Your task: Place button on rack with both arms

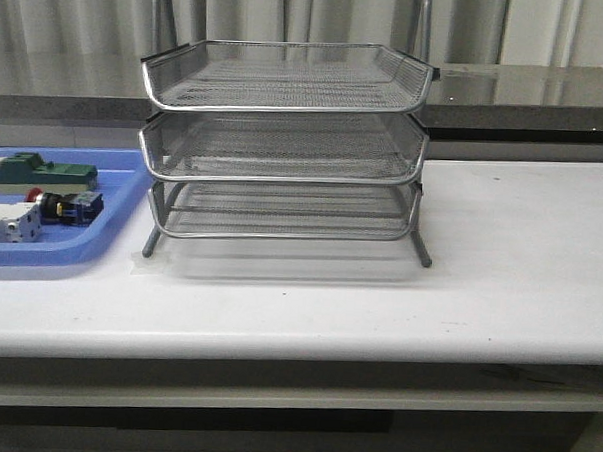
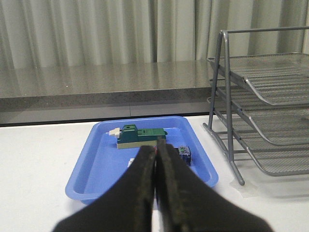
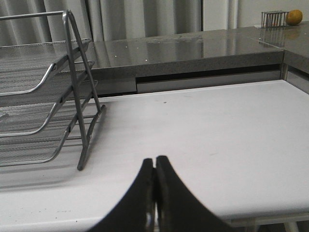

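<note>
The button [image 1: 60, 207] lies on its side in the blue tray [image 1: 109, 233] at the table's left, red head toward the left. In the left wrist view only its dark blue rear block [image 2: 184, 155] shows past the fingers. The silver three-tier rack [image 1: 287, 108] stands mid-table with all tiers bare. My left gripper [image 2: 155, 148] is shut on nothing and hovers short of the tray, in line with the button. My right gripper [image 3: 155, 159] is shut and holds nothing, over bare table to the right of the rack [image 3: 81, 111]. Neither arm appears in the front view.
In the tray a green block-shaped component [image 1: 44, 173] lies behind the button and a white component [image 1: 6, 223] in front of it. A grey counter [image 1: 528, 91] runs along the back. An orange [image 3: 294, 17] sits far off on that counter.
</note>
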Controlling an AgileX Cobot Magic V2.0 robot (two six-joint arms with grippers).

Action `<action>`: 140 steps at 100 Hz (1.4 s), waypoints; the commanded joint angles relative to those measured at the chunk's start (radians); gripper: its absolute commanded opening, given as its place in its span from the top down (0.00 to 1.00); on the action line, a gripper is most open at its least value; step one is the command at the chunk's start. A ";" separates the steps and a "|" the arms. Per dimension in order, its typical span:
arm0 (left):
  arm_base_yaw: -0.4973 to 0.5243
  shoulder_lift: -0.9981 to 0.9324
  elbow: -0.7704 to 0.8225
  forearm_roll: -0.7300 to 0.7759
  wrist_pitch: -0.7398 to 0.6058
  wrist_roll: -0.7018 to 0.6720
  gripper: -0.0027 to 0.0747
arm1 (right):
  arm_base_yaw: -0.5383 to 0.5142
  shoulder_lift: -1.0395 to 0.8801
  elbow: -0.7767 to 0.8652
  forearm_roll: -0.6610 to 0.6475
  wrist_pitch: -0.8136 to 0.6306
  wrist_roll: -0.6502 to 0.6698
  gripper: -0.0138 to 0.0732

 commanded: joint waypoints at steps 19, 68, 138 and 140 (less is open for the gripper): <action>0.002 -0.031 0.045 -0.008 -0.081 -0.010 0.96 | 0.001 -0.019 -0.017 -0.009 -0.086 -0.003 0.92; 0.002 -0.031 0.045 -0.008 -0.081 -0.010 0.96 | 0.001 -0.019 -0.017 -0.009 -0.091 -0.004 0.92; 0.002 -0.031 0.045 -0.008 -0.081 -0.010 0.96 | 0.001 0.046 -0.252 0.012 0.066 -0.004 0.92; 0.002 -0.031 0.045 -0.008 -0.081 -0.010 0.96 | 0.001 0.061 -0.273 0.012 0.079 -0.004 0.92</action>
